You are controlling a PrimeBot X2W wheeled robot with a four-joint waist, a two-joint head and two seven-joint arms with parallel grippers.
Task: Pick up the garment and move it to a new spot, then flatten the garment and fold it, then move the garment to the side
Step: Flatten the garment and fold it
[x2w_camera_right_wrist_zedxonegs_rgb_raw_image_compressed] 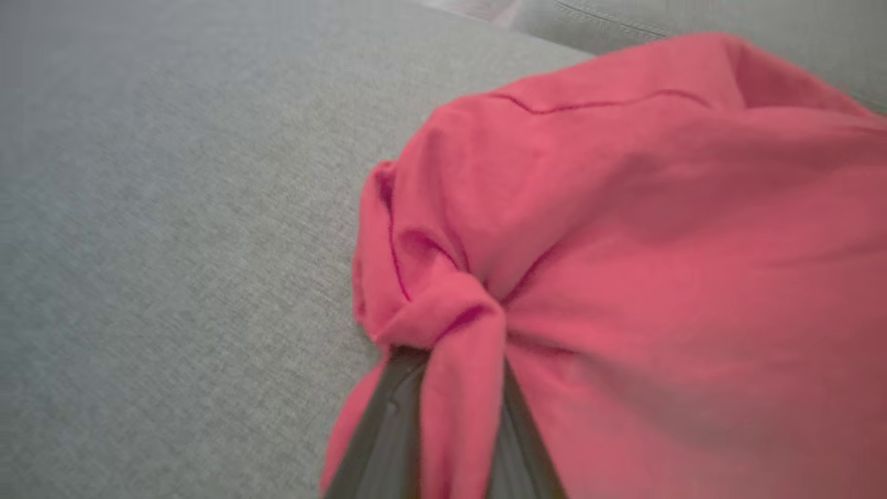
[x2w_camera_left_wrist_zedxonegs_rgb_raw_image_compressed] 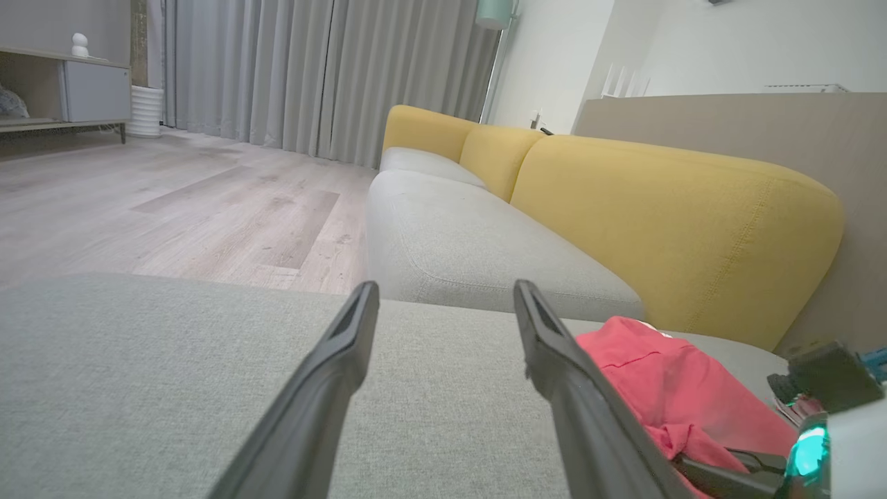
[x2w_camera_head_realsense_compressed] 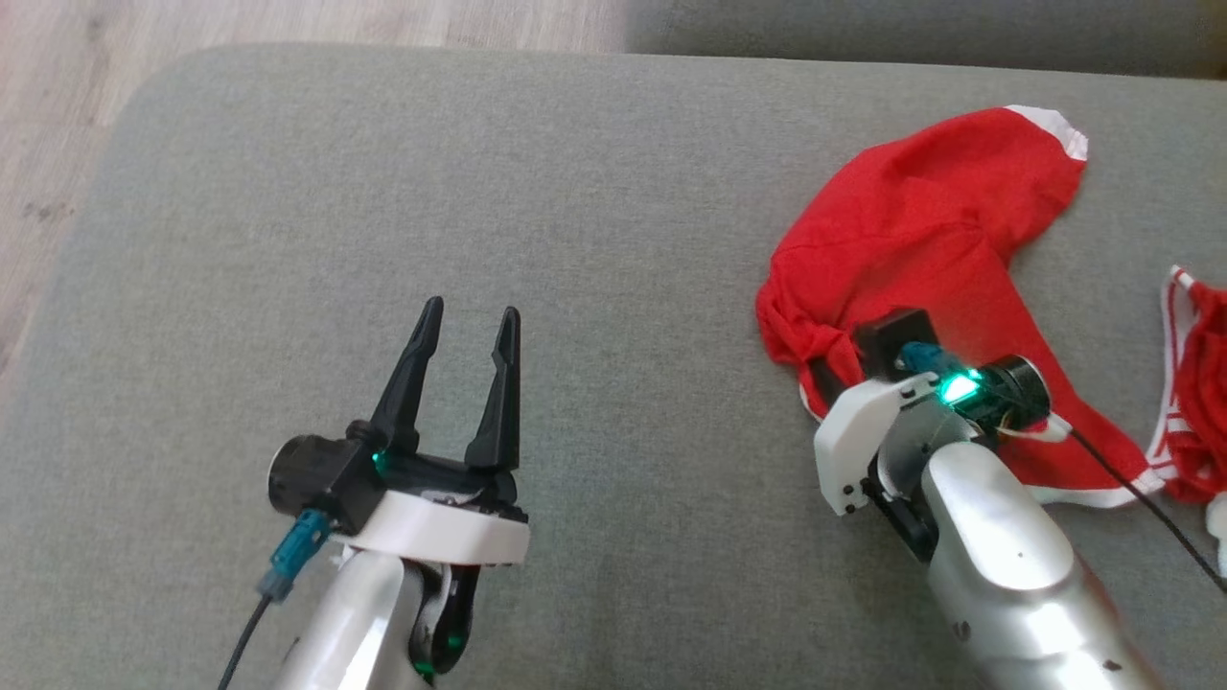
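Red garment (x2w_camera_head_realsense_compressed: 911,230) lying on the grey sofa seat (x2w_camera_head_realsense_compressed: 479,172), gripped at its left end by the right claw (x2w_camera_right_wrist_zedxonegs_rgb_raw_image_compressed: 454,423).
In the right wrist view a bunched fold is seen clamped between the two dark fingers (x2w_camera_right_wrist_zedxonegs_rgb_raw_image_compressed: 388,443), which are hidden by cloth in the head view. The left claw (x2w_camera_head_realsense_compressed: 472,309) is held released above bare seat, well apart from the garment. Yellow backrests (x2w_camera_left_wrist_zedxonegs_rgb_raw_image_compressed: 665,222) are shown in the left wrist view.

You have nothing to read here: no lettering, label, brand or number shows on the red garment (x2w_camera_head_realsense_compressed: 911,220), the grey sofa cushion (x2w_camera_head_realsense_compressed: 594,192) or the yellow backrests (x2w_camera_left_wrist_zedxonegs_rgb_raw_image_compressed: 665,229).
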